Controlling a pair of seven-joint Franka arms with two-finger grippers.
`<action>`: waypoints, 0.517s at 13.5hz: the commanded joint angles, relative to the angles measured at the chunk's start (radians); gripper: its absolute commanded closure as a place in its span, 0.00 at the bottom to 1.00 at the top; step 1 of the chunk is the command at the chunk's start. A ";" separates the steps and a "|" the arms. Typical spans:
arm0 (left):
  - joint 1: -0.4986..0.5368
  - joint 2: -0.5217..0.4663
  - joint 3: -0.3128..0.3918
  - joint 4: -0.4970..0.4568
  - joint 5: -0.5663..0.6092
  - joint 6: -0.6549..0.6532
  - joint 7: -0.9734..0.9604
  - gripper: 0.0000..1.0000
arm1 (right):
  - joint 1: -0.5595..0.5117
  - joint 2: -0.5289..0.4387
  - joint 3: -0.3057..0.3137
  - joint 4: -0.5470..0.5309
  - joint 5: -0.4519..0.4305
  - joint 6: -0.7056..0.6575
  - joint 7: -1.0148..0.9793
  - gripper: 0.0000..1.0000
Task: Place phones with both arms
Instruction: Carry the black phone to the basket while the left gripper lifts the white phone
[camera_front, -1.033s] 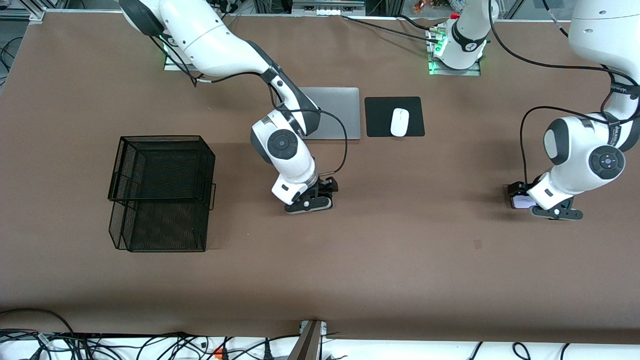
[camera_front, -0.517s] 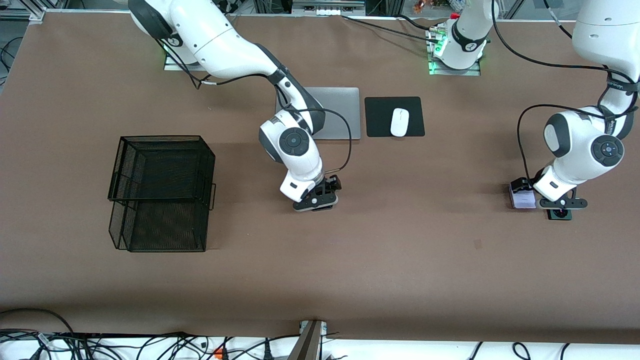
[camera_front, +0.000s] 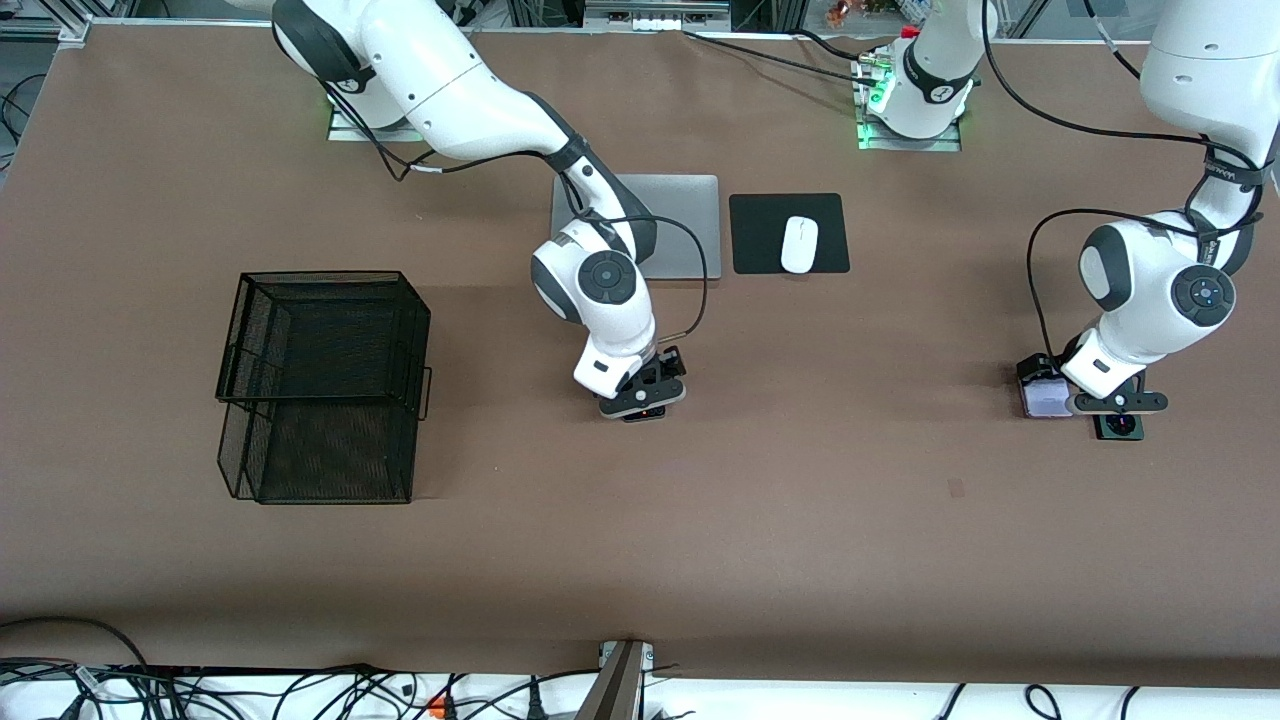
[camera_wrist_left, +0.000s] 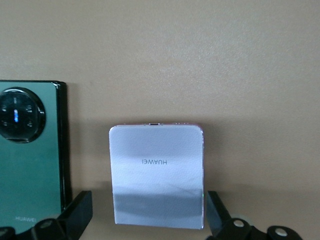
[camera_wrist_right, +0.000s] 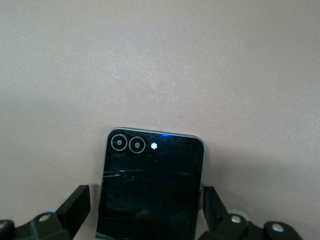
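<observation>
In the left wrist view the pale lilac-white phone (camera_wrist_left: 156, 175) lies flat on the table between the open fingers of my left gripper (camera_wrist_left: 148, 205), with a gap on each side. The dark green phone (camera_wrist_left: 30, 155) with its round camera ring lies beside it. In the front view my left gripper (camera_front: 1042, 385) is low over the lilac phone (camera_front: 1046, 400), and the green phone (camera_front: 1118, 426) shows partly under the wrist. In the right wrist view my right gripper (camera_wrist_right: 145, 197) is open and straddles the black phone (camera_wrist_right: 150, 185). In the front view the right gripper (camera_front: 655, 385) hides that phone.
A black wire-mesh basket (camera_front: 322, 385) stands toward the right arm's end of the table. A silver laptop (camera_front: 680, 225) and a white mouse (camera_front: 799, 243) on a black pad (camera_front: 760, 235) lie farther from the front camera, between the arms.
The right hand came down over the black phone. The left wrist swung back toward its base, uncovering the green phone. The phones have not moved.
</observation>
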 joint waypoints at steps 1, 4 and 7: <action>0.017 0.018 -0.029 0.004 -0.033 0.025 0.010 0.00 | 0.017 0.021 -0.014 0.023 -0.046 0.003 0.023 0.00; 0.120 0.038 -0.131 0.010 -0.065 0.056 0.034 0.00 | 0.020 0.031 -0.014 0.021 -0.049 0.003 0.024 0.00; 0.177 0.047 -0.179 0.014 -0.053 0.055 0.074 0.00 | 0.018 0.034 -0.014 0.021 -0.041 0.003 0.024 0.52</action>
